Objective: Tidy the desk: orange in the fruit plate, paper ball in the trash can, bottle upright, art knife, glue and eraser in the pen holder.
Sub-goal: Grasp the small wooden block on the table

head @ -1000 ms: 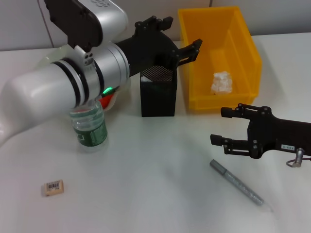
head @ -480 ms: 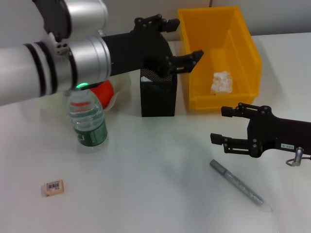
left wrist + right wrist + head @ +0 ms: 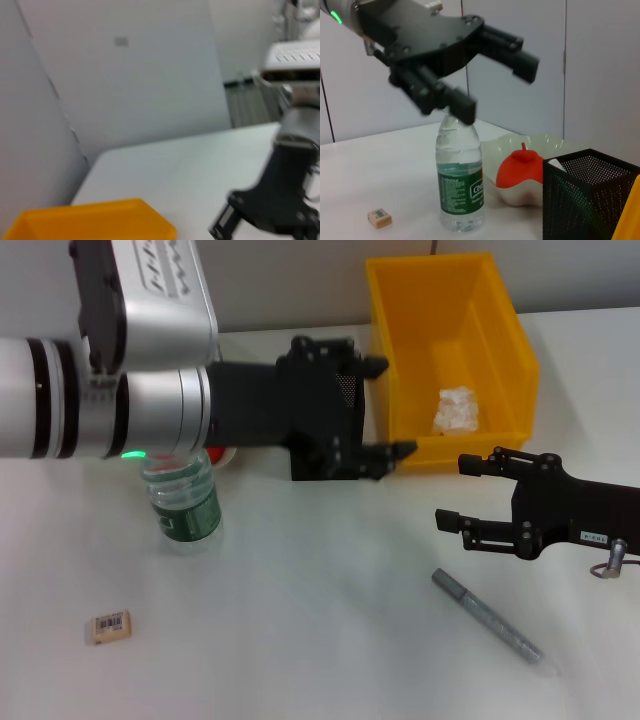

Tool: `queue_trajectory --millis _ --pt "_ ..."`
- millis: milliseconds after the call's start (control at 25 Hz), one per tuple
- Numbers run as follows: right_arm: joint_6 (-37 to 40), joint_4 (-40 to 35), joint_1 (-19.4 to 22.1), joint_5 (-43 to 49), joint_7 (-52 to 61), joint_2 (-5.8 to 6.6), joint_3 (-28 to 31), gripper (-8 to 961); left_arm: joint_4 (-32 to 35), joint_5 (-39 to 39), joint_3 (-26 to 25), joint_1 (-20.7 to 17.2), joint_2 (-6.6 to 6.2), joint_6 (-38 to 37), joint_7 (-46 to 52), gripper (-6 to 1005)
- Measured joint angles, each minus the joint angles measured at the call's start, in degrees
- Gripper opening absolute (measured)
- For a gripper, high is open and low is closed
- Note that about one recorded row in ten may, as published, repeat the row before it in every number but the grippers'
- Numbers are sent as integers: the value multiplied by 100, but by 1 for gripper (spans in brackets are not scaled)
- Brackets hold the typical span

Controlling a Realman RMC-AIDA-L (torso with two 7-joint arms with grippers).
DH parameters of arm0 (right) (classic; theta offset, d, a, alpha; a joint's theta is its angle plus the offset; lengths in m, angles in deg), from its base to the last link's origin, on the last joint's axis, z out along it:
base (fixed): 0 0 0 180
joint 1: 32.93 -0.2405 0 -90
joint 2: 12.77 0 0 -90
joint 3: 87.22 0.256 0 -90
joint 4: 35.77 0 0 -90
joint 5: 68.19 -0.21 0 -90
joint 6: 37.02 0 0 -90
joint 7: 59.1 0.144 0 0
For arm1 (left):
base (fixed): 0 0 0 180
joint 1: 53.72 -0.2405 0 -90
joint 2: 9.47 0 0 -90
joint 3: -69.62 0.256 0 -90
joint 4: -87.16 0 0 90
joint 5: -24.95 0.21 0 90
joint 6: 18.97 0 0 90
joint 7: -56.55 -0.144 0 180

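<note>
The left pincer (image 3: 385, 410) hangs in the air in front of the black mesh pen holder (image 3: 343, 390), its fingers spread wide apart with nothing between them; one finger reaches toward the near wall of the yellow bin (image 3: 400, 430), the other sits higher, by the holder's rim. In the right wrist view the same pincer (image 3: 495, 75) shows open above the bottle (image 3: 460, 175).

The right pincer (image 3: 470, 495) hovers low over the desk (image 3: 300, 620) to the right, fingers apart and empty, pointing toward the middle. The art knife (image 3: 488, 617), a grey stick, lies flat on the desk just in front of it and below, not touched.

The bottle (image 3: 183, 495) stands upright under the left arm, cap hidden in the head view. The orange (image 3: 522, 167) rests in the pale fruit plate (image 3: 545, 147), between the bottle and the holder. The paper ball (image 3: 456, 409) lies inside the bin, well away from both pincers. The eraser (image 3: 108, 626) lies on the desk at the near left, far from the left pincer; the right wrist view shows it (image 3: 380, 218) beside the bottle's base. Something white pokes from inside the holder (image 3: 585, 200); I cannot tell what it is.
</note>
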Motion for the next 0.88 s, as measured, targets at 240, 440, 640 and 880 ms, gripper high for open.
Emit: queue_trajectory --millis 240,440,640,880 --pt "14 0 16 0 -26 -1 0 763 378 821 -3 -10 10 -514 372 799" --pt "43 0 16 0 -41 0 -4 763 780 1647 36 -31 16 -974 921 799" --pt "46 0 12 0 -44 -8 -21 763 891 1809 44 -7 16 -1223 1056 798" --pt "53 0 16 0 -44 -9 -46 763 1180 2206 135 21 24 -1668 1396 798"
